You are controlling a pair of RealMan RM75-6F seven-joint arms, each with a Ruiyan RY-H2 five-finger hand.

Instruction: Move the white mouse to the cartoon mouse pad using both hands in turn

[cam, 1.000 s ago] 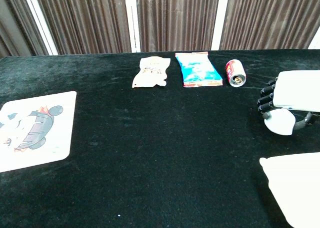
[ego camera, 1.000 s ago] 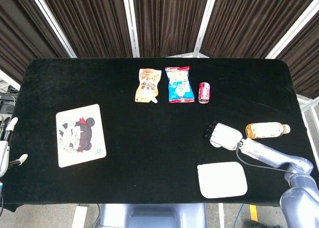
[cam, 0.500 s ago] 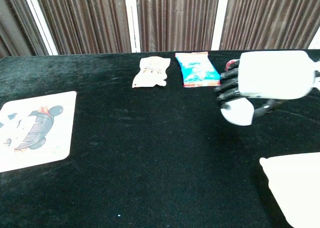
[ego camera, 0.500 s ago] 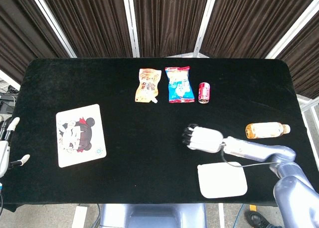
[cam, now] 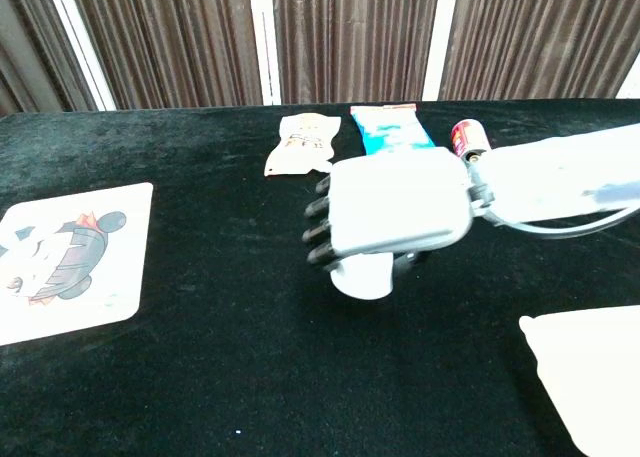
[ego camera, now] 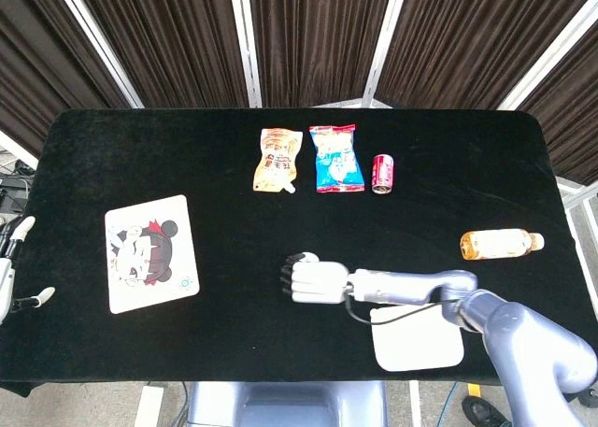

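My right hand (ego camera: 311,280) (cam: 395,213) hovers over the middle of the black table, fingers curled around the white mouse (cam: 362,276), which shows just below the palm in the chest view. In the head view the hand partly hides the mouse. The cartoon mouse pad (ego camera: 149,251) (cam: 62,260) lies flat near the table's left side, well to the left of the hand. My left hand (ego camera: 11,263) is at the far left edge of the head view, off the table, fingers apart and holding nothing.
A plain white pad (ego camera: 417,337) (cam: 590,367) lies at the front right. At the back stand an orange pouch (ego camera: 277,160), a blue snack bag (ego camera: 335,158) and a red can (ego camera: 383,174). An orange drink bottle (ego camera: 499,244) lies at the right.
My right hand has carried the white mouse leftward from near the bottle to the table's middle. The left hand has barely moved.
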